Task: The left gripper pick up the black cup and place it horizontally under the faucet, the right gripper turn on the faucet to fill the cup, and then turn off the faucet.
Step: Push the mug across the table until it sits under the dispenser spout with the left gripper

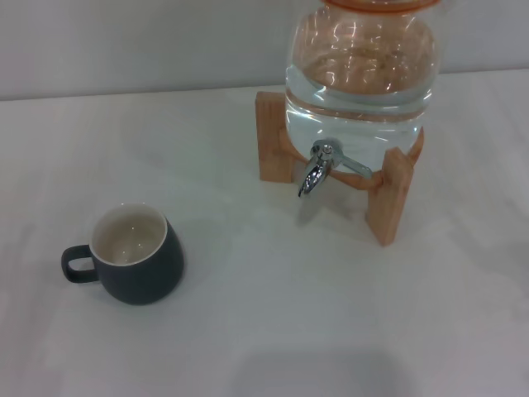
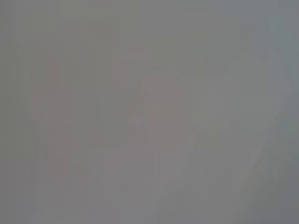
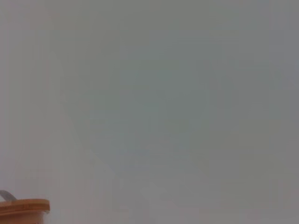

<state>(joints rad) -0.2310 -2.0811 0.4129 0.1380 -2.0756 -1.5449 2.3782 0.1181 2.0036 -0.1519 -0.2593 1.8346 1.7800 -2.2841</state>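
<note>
Neither the left hand nor the right hand appears in any view, so how far open they are cannot be told; the left wrist view is plain grey, and the right wrist view shows only blank grey surface plus the orange lid [image 3: 24, 206] of the jar at one corner. On the pale tabletop [image 1: 273, 314], the clear glass water jar [image 1: 359, 74] is the largest thing, sitting in a wooden stand [image 1: 388, 198] toward the far right and filled with clear water to roughly mid-body. The black cup [image 1: 136, 256] stands upright well apart from it, near-left, its cream inside showing empty and its loop handle pointing left. The faucet [image 1: 318, 168] juts from the jar's front between the stand legs, spout angled down. No writing is legible.
</note>
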